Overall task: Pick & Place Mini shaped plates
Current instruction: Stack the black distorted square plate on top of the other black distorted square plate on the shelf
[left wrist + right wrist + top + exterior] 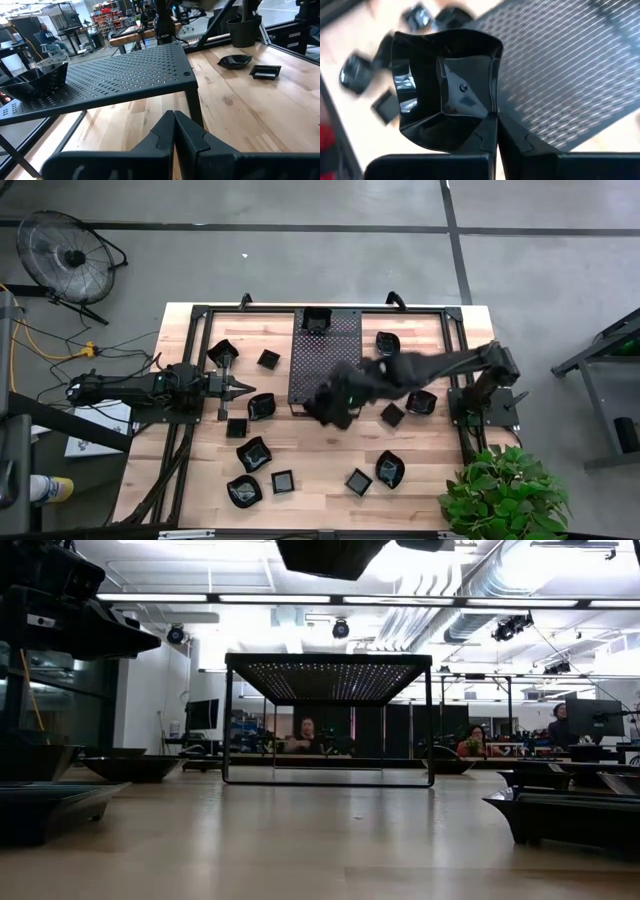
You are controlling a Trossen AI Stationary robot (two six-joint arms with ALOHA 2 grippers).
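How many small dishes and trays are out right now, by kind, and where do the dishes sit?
Small dishes: 14 by the high view (12 on the table, 1 on the tray, 1 in the right gripper, none in the left gripper)
Tray: 1
Total: 15

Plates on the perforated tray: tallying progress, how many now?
1: a plate at one end of the tray. The right claw holds a second plate near the opposite end; left claw waits alongside.
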